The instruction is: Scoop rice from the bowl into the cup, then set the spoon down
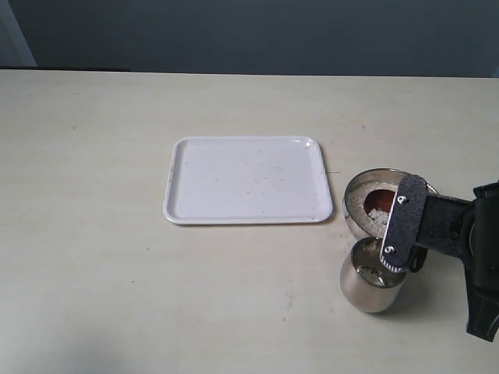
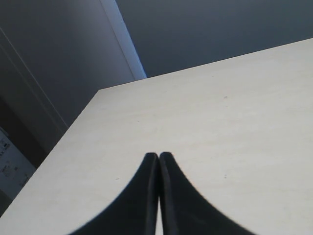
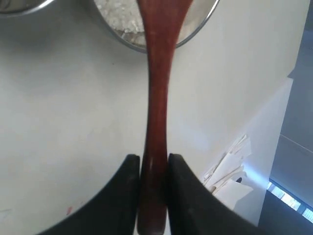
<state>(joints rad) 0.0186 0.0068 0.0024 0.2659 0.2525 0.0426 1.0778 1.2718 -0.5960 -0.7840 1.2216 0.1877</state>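
Observation:
The steel bowl (image 1: 352,189) stands right of the tray and holds white rice (image 1: 360,204). The reddish-brown spoon (image 1: 380,198) has its oval end down in the bowl, over the rice. My right gripper (image 3: 154,159) is shut on the spoon (image 3: 156,107) low on its handle, which runs straight to the bowl (image 3: 198,30) and rice (image 3: 115,17). The steel cup (image 1: 370,290) stands just in front of the bowl, partly hidden by my right wrist's grey plate (image 1: 403,224); some rice shows inside. My left gripper (image 2: 159,155) is shut on nothing above bare table, out of the exterior view.
A white rectangular tray (image 1: 245,181) lies mid-table, left of the bowl, with a few stray specks on it. The cup's rim (image 3: 19,7) shows in the corner of the right wrist view. Papers (image 3: 230,171) lie beyond the table edge.

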